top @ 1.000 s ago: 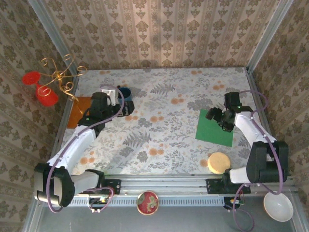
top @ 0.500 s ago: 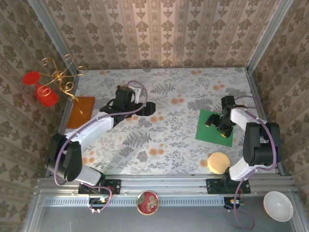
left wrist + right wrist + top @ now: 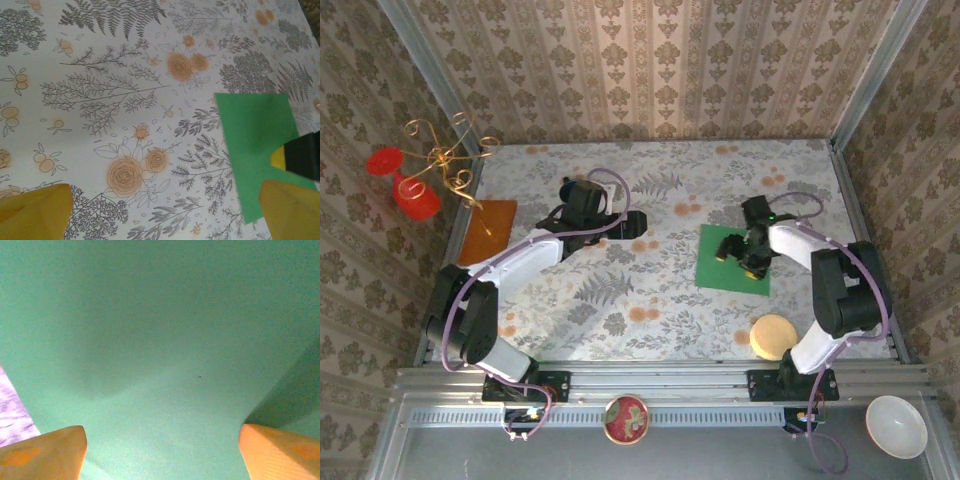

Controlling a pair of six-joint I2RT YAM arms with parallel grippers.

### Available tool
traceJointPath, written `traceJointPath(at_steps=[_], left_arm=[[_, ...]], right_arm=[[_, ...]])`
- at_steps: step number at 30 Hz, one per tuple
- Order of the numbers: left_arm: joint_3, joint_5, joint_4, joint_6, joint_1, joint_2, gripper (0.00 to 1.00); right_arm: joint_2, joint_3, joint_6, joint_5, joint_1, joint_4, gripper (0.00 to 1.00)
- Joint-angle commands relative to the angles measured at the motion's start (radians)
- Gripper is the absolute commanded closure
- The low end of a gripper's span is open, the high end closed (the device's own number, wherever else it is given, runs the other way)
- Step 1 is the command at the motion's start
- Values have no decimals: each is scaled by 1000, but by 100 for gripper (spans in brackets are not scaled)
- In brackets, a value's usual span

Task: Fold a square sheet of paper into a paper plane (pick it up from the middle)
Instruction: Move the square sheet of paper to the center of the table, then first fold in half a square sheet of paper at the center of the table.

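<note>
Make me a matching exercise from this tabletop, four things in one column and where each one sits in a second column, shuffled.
Column one:
1. bright green paper square
2. orange-brown square sheet
3. plain white bowl
4. round tan disc

Column two:
A. off the table, beyond its near right corner
B. beneath the right claw
C. at the table's left edge
D. on the table, near edge, right side

Pairs: 1-B, 2-C, 3-A, 4-D

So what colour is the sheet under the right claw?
The sheet is plain bright green, clearest in the top view.
</note>
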Motion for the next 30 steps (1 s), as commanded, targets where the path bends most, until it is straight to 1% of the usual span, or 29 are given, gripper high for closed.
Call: traceJointPath(at_steps=[1, 3, 6, 8, 10, 13, 17, 20, 24, 26, 30], left_arm=[[-22, -38, 8, -71, -7, 2, 6], [-28, -30, -5, -102, -6, 9, 9], [-40, -9, -21, -152, -8, 24, 13], [-53, 9, -15, -191, -11, 34, 15], [-54, 34, -10, -221, -26, 55, 17], [-27, 42, -24, -239, -78, 94, 19], [44, 48, -53, -250, -149, 179, 21], [104, 50, -82, -260, -186, 248, 22], [170, 65, -99, -271, -213, 310, 22], [194, 72, -102, -276, -221, 333, 22], [252, 91, -133, -279, -235, 388, 22]], right_arm=[[52, 1, 166, -89, 119, 81, 20], [57, 0, 267, -87, 192, 129, 22], [43, -16, 423, -82, 276, 202, 25], [22, -15, 458, -101, 299, 248, 26], [-17, 1, 431, -109, 285, 242, 26], [-60, 19, 315, -79, 228, 192, 27], [5, 66, 158, -141, 151, 100, 30], [48, 97, 88, -139, 124, 56, 35], [69, 110, 45, -100, 100, 23, 40], [81, 106, 33, -83, 91, 14, 41], [108, 93, 28, -83, 85, 14, 46]])
